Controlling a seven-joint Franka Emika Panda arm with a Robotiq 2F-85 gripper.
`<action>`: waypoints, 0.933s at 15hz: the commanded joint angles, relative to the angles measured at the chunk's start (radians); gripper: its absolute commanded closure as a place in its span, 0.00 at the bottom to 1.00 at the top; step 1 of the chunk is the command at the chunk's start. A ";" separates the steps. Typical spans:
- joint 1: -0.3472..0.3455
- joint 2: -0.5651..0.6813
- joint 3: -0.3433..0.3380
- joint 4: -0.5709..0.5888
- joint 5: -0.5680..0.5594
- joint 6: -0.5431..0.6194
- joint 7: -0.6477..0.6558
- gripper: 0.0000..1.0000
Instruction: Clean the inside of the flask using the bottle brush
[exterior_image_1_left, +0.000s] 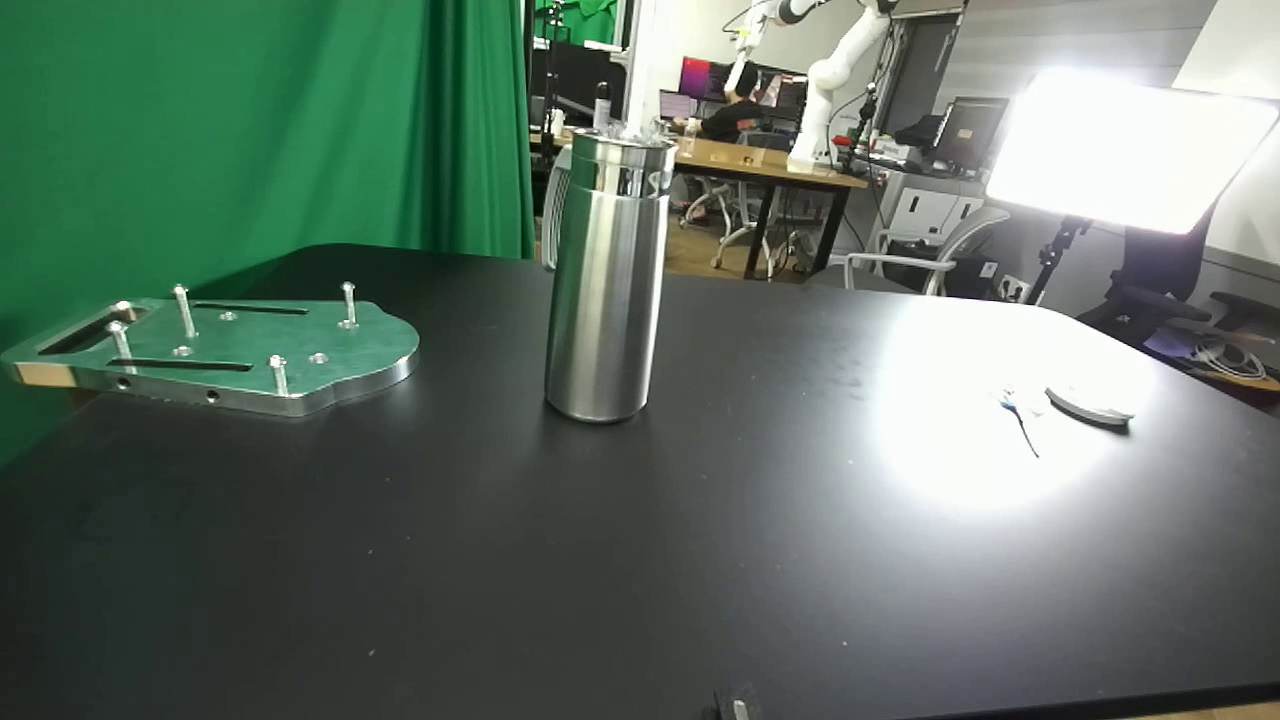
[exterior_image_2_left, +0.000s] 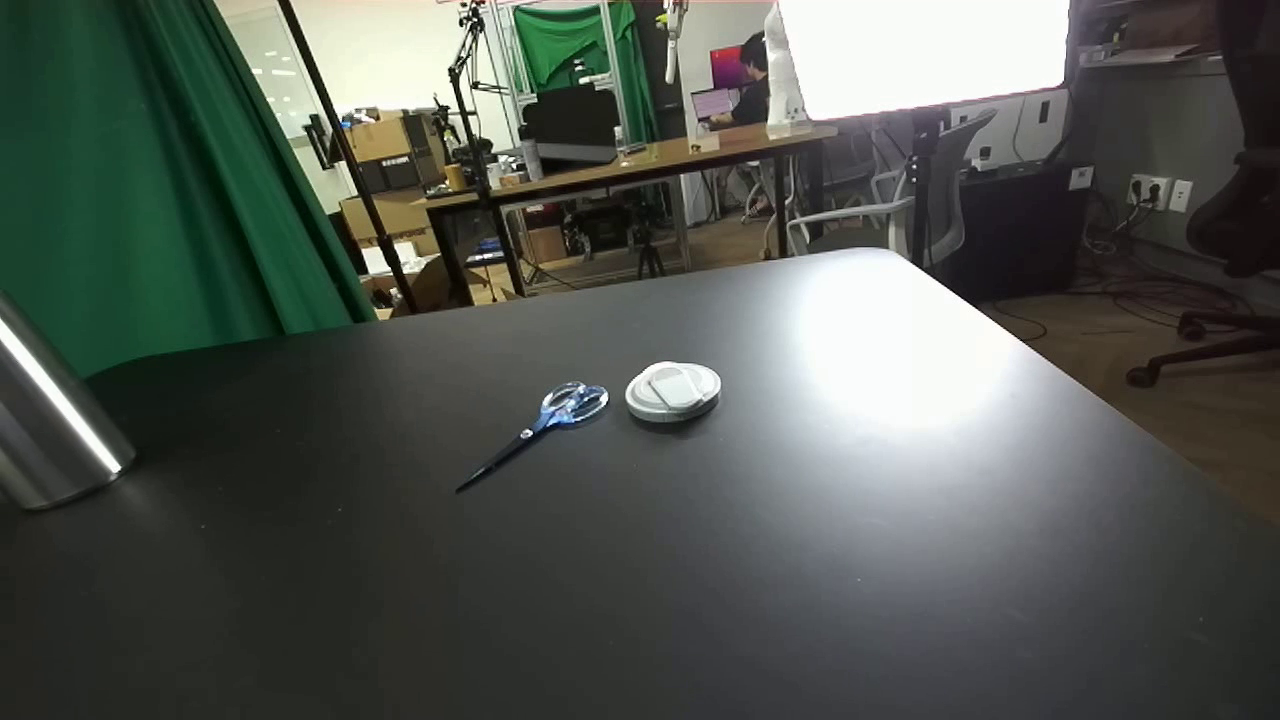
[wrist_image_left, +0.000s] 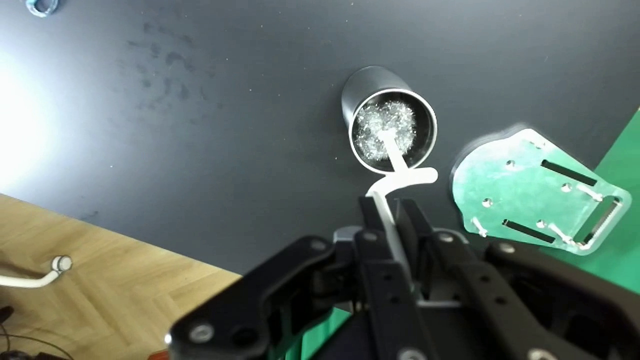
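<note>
The steel flask (exterior_image_1_left: 607, 290) stands upright on the dark table (exterior_image_1_left: 600, 560). In an exterior view its long axis is close to vertical, base at 6 o'clock, mouth at 12; where only its lower body (exterior_image_2_left: 55, 430) shows, at the picture's 9 o'clock edge, it appears to lean toward 11. In the wrist view the mouth opens toward the camera, with the base showing toward 11 o'clock.

The bottle brush (wrist_image_left: 397, 179) is in the mouth: silvery bristles (wrist_image_left: 385, 117) fill much of the opening, and the white stem runs out toward 5 o'clock, past a curved crosspiece, to the jaws. These are drawn narrow, holding the brush's handle between them.

In the wrist view, at 4 o'clock from the flask and apart from it, is a flat plate (wrist_image_left: 527, 200) with pegs, one end reaching past the table edge. In an exterior view, scissors (exterior_image_2_left: 540, 422) lie at 3 o'clock from the flask, well apart, blades pointing toward 8; a round white disc (exterior_image_2_left: 673, 395) lies just beside their handles, at 3.

A green curtain (exterior_image_1_left: 300, 150) hangs at 10 o'clock from the flask; a bright light panel (exterior_image_1_left: 1130, 150) stands between 2 and 3.
</note>
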 joint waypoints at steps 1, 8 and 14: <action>-0.008 -0.017 0.002 0.017 0.010 -0.024 0.008 0.96; 0.000 0.023 0.011 -0.110 0.009 0.016 0.028 0.96; 0.007 0.071 0.018 -0.186 0.006 0.059 0.045 0.96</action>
